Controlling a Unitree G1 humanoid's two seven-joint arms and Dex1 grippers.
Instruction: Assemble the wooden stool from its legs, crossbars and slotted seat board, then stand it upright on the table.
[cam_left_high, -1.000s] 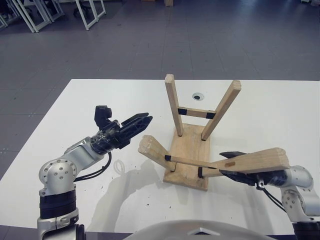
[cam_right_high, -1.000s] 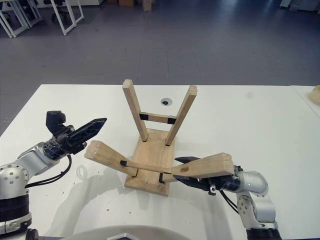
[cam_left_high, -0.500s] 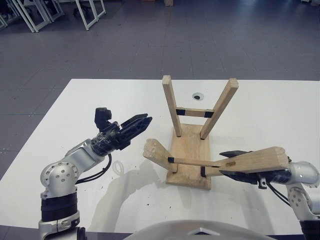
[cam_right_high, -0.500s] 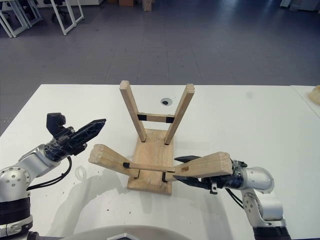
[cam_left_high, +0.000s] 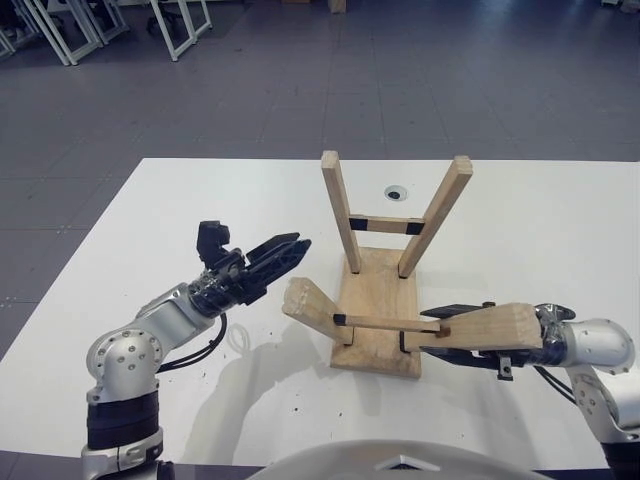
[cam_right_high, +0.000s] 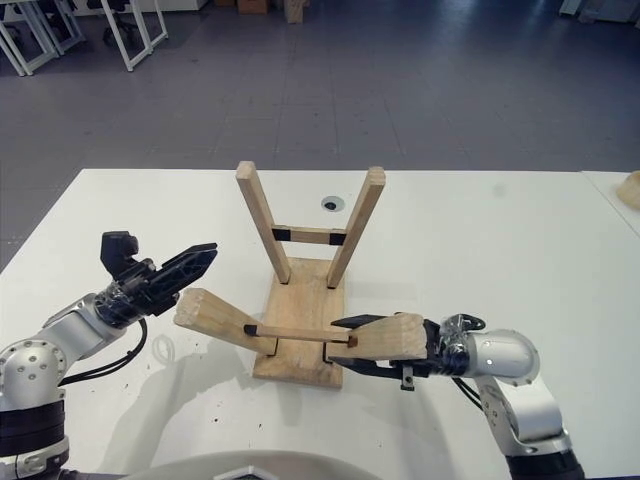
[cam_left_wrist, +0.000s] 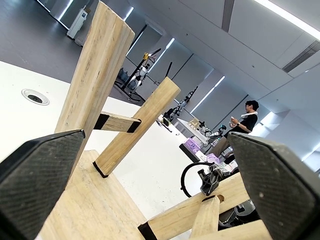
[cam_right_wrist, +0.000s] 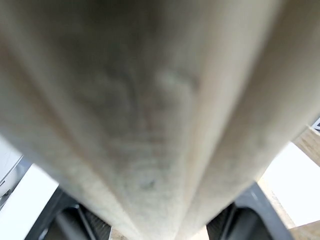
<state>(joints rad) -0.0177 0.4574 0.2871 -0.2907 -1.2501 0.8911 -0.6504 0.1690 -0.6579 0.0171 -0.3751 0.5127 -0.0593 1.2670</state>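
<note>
Wooden leg (cam_left_high: 490, 325) clamped in right gripper (cam_left_high: 440, 331) has shifted inward; left gripper (cam_left_high: 290, 251), fingers spread, edged closer

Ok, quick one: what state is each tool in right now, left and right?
Left tool: open, holding nothing.
Right tool: shut on the near-right pale wooden stool leg.
</note>
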